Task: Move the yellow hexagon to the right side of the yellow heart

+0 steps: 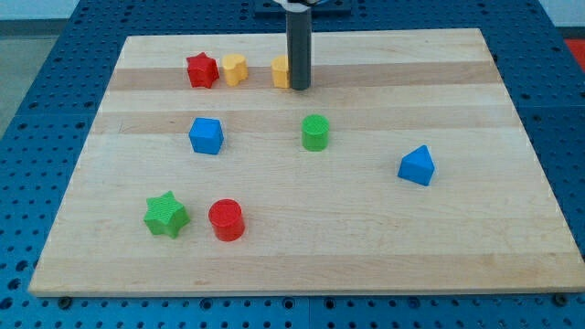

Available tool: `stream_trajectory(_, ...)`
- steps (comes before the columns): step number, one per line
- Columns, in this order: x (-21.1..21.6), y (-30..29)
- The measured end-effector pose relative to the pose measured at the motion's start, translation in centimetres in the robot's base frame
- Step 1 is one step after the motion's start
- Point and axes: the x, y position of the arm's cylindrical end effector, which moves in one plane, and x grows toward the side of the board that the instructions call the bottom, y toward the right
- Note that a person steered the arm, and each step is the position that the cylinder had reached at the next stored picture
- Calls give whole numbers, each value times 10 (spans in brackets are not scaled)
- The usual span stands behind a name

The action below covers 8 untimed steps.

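Note:
The yellow hexagon (pixel 280 71) sits near the view's top, partly hidden behind my rod. My tip (pixel 300 88) rests on the board right against the hexagon's right side. The yellow heart (pixel 235 69) lies a short way to the hexagon's left, with a small gap between them. A red star (pixel 202 70) sits just left of the heart, close to it.
A blue cube (pixel 207 135) and a green cylinder (pixel 315 132) lie in the middle band. A blue triangular block (pixel 418 165) is at the right. A green star (pixel 166 215) and a red cylinder (pixel 226 220) sit at the lower left. The wooden board (pixel 512 256) ends at blue table edges.

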Motion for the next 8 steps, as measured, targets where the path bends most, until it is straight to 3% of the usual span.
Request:
stream_trajectory(3,-22,-5)
stream_trajectory(8,-11,-22)
